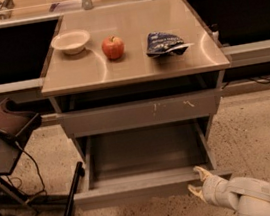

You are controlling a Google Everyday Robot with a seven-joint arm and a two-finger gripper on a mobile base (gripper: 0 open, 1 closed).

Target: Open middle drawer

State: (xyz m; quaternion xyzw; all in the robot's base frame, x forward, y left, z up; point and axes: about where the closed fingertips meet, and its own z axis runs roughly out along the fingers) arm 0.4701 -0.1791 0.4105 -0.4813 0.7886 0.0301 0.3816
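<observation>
The middle drawer (152, 187) stood pulled well out from the cabinet, its wide shallow tray bare inside and its flat grey front facing the camera low in the view. Above it sat a taller grey front (140, 113) with pale scratch marks toward its right side, closed flush under the bench (134, 68).

The jaws (199, 181) were at the drawer's front right corner, low and to the right. They stood apart: the upper finger (204, 173) touched or nearly touched the top edge of the drawer front, and the lower one (195, 190) lay just in front of the drawer face. Whether they actually pinched the front edge could not be told. The pale arm (247, 197) ran off toward the lower right corner.

On the bench lay a pale bowl (70, 42) at the left, a red apple (113, 47) near the middle, and a crumpled blue bag (165, 44) to the right, each well apart from the others. At the left of the cabinet a dark object (10, 121) rested on a stand (11, 159), with a cable hanging below it. The floor (260, 136) was speckled.
</observation>
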